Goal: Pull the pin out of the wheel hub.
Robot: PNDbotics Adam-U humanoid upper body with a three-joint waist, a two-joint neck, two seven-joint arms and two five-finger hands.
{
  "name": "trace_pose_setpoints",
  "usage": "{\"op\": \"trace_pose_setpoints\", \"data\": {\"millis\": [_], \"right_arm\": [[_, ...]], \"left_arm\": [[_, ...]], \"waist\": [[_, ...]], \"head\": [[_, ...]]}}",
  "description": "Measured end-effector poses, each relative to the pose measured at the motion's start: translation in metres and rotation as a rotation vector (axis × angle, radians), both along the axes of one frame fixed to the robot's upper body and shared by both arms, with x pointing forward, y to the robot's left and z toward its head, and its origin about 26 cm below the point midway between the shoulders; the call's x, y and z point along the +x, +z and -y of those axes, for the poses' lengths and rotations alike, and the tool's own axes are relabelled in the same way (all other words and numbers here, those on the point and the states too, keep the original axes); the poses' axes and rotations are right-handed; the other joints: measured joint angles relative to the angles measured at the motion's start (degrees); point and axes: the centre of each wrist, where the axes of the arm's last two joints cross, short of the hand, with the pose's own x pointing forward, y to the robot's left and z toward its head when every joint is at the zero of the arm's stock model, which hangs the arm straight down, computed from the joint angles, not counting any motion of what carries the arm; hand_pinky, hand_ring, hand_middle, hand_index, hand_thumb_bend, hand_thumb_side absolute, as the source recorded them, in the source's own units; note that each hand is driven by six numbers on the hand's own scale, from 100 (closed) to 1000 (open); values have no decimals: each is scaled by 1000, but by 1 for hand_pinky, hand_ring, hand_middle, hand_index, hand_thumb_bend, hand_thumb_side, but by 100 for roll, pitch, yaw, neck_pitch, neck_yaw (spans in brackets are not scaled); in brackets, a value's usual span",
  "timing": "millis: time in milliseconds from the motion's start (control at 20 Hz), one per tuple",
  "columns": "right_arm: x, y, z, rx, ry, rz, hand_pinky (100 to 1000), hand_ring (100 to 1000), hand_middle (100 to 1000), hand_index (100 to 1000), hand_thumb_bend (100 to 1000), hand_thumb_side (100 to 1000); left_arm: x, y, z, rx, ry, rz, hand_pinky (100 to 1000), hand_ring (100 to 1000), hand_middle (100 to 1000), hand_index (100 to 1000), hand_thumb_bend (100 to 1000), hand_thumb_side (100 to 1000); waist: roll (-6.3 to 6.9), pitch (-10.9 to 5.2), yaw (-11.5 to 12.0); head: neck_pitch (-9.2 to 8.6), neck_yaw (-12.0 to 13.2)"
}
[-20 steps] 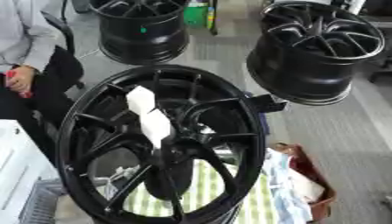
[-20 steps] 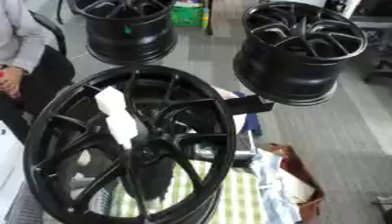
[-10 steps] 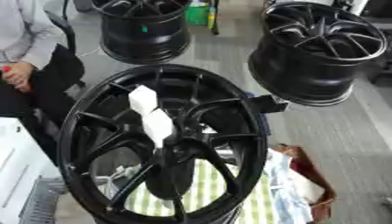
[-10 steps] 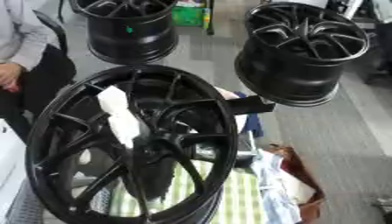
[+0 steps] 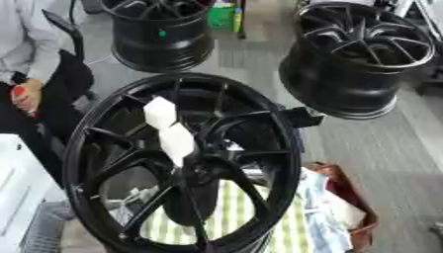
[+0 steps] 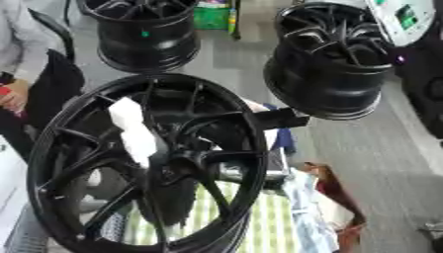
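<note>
In the left eye view a large black wheel hub (image 5: pixel 186 163) lies face up in the foreground, filling most of the frame. A white blocky piece (image 5: pixel 169 129) (possibly the pin, I cannot tell) lies across its spokes just above the centre. Behind its right rim a dark arm part (image 5: pixel 303 117) pokes out; part of a robot hand or arm shows at the upper right edge of the right eye view, but the hands' state cannot be told. A green striped cloth (image 5: pixel 229 212) lies beneath.

In the right eye view two more black wheels (image 6: pixel 333 57) (image 6: pixel 143 32) stand behind on the grey floor (image 6: pixel 380 163).
</note>
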Motion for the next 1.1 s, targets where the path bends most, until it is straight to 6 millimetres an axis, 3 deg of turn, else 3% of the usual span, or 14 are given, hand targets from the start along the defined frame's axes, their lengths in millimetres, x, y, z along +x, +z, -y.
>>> {"op": "trace_pose_setpoints", "data": {"millis": [200,550,1100], "right_arm": [[-12,8,-5,45,30,-12,743,751,651,771,100,692],[-26,1,-7,159,55,0,729,741,634,765,100,691],[-30,-3,-6,291,55,45,722,737,626,762,100,681]], "left_arm": [[0,0,0,0,0,0,842,851,765,822,458,533],[-1,2,2,5,-4,9,842,851,765,822,458,532],[-2,5,3,11,-8,19,842,851,765,822,458,531]], "waist": [[0,3,1],[30,26,-1],[54,30,-13]], "head": [[0,0],[0,-10],[0,-44]]}}
